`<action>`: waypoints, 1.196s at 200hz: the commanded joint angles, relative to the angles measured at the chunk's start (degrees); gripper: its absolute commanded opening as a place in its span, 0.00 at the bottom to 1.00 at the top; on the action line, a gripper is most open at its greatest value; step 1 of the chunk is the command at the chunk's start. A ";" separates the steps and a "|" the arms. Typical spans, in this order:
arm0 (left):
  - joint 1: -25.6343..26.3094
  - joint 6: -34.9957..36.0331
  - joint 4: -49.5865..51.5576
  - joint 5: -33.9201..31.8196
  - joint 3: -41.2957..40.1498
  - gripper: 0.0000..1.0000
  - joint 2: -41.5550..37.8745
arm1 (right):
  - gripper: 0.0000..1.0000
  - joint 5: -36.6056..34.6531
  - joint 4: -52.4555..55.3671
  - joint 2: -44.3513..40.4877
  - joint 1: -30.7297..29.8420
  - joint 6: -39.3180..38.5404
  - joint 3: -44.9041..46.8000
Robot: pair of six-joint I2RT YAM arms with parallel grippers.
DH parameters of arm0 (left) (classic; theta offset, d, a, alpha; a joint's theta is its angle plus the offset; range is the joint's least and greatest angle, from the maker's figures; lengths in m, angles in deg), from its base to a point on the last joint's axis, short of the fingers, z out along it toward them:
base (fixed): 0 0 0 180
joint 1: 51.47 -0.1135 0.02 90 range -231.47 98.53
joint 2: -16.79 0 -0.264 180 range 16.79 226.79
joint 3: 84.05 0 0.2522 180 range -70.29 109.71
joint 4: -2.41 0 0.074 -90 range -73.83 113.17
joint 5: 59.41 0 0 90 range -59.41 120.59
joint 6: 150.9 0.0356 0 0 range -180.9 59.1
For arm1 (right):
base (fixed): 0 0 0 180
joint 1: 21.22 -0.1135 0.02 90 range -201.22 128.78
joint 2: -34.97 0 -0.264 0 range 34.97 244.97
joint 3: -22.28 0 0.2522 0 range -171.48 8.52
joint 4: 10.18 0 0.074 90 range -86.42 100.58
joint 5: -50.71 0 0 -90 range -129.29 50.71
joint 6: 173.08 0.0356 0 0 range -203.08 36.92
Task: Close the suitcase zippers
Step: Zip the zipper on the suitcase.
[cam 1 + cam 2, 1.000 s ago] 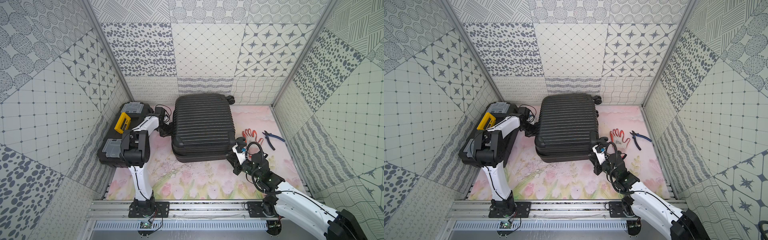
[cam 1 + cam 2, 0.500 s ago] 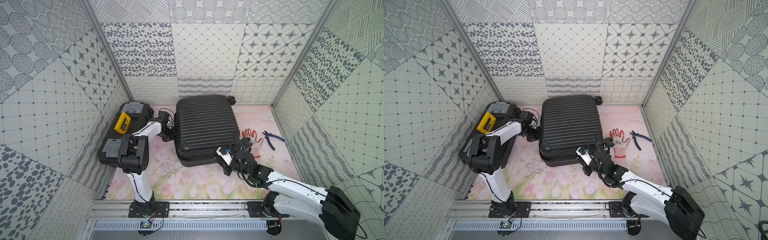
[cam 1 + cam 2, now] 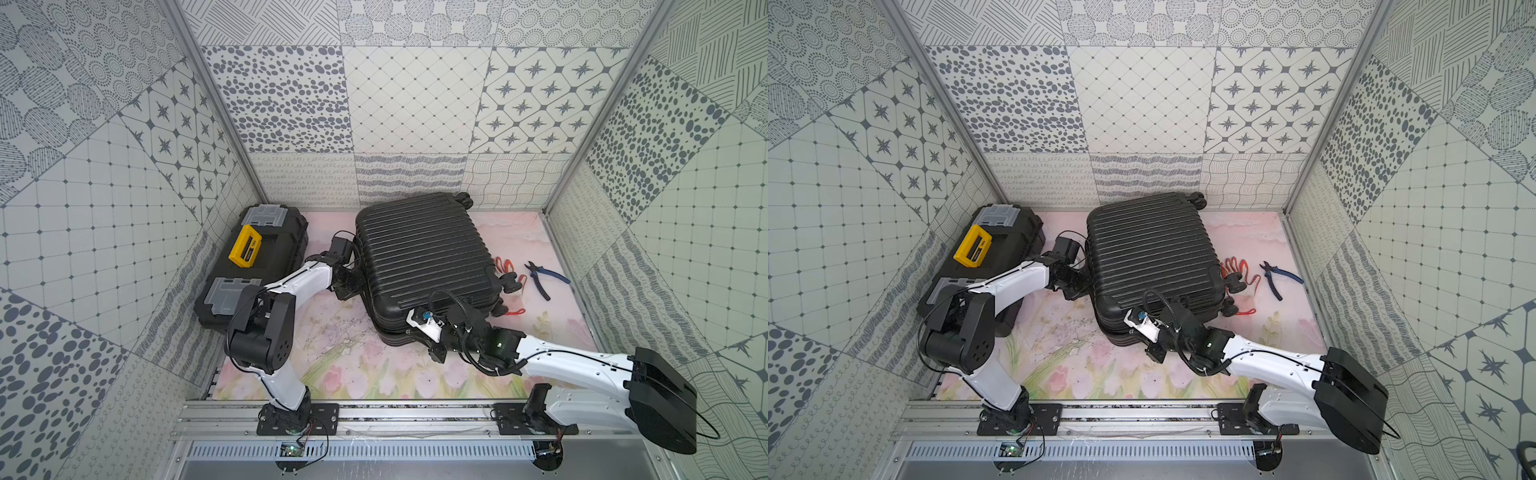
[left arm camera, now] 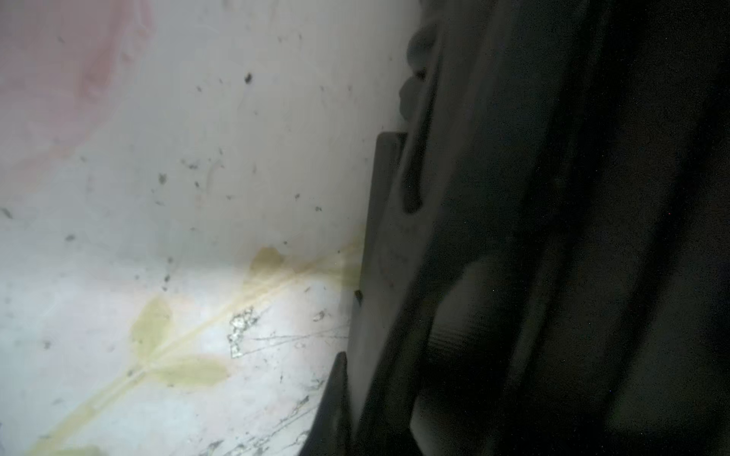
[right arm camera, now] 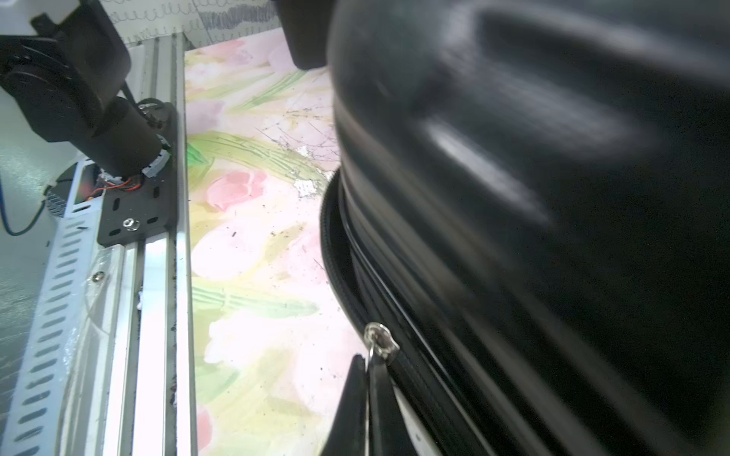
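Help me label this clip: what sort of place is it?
Likely a robot test booth, not a home: patterned panel walls box in a flowered mat, two arms are bolted to an aluminium rail, and a suitcase, toolbox and pliers lie as props.

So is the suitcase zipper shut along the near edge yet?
Partly. In the right wrist view the zipper slider sits mid-seam; ahead of it the track gapes open. The right gripper is shut on its pull.
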 commanded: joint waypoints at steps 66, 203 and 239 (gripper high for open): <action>8.82 -26.86 -9.12 -1.44 -6.58 0.00 -7.22 | 0.00 -2.55 -11.54 7.25 -7.55 6.37 -8.20; 11.93 -29.59 -8.38 -4.83 -11.48 0.00 -13.77 | 0.00 -33.87 -1.69 12.77 -16.66 11.76 -15.72; 9.51 -24.83 -4.71 -7.16 -11.43 0.00 -14.39 | 0.00 -30.68 5.58 9.58 -13.54 17.02 -14.04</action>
